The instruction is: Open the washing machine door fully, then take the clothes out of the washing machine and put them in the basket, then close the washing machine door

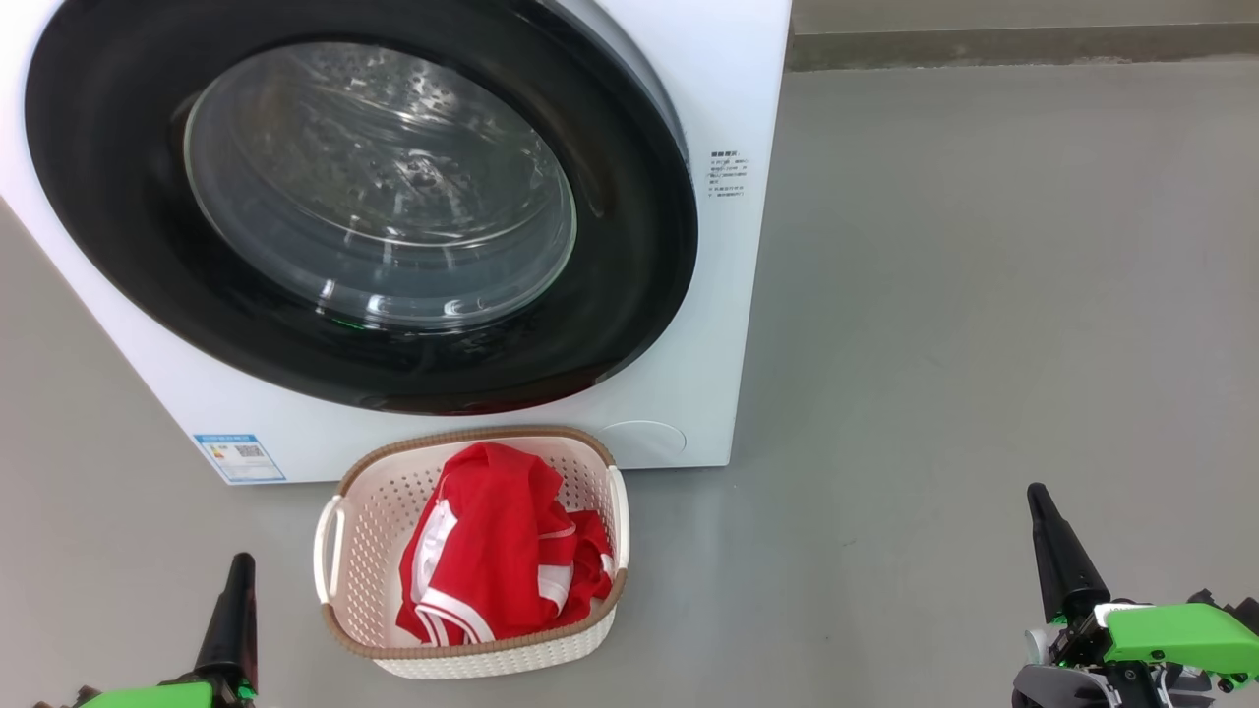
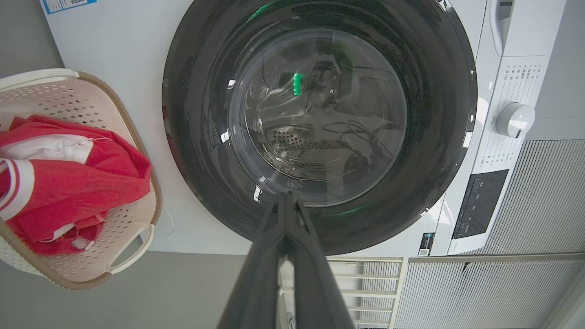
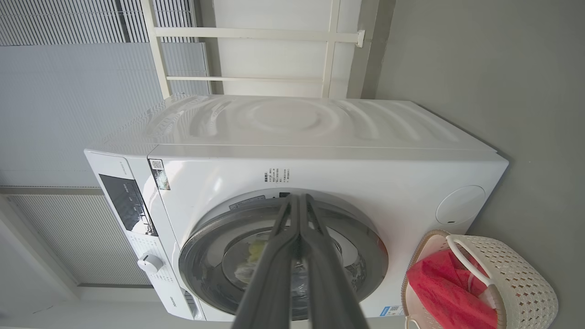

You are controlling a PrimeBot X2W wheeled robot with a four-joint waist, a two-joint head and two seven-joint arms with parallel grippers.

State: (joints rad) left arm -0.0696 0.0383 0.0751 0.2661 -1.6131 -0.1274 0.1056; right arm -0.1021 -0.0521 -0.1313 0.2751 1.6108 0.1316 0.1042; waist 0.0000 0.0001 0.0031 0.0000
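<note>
The white washing machine [image 1: 728,118] stands at the upper left of the head view. Its round black-rimmed door [image 1: 118,206] lies closed flat against the front, and through the glass the steel drum shows. On the floor just in front sits the cream basket [image 1: 610,511] with the red, white-striped clothes [image 1: 492,551] piled inside. My left gripper [image 1: 236,575] is shut at the lower left, left of the basket, holding nothing. My right gripper [image 1: 1038,497] is shut at the lower right, well apart from the basket, with nothing in it. The door [image 2: 434,137] fills the left wrist view; the machine [image 3: 320,123] shows in the right wrist view.
Grey floor [image 1: 984,344] stretches to the right of the machine and around the basket. A control panel with a white dial [image 2: 514,119] sits on the machine's front. Pale slatted panels [image 2: 539,283] and a white frame stand behind and beside the machine.
</note>
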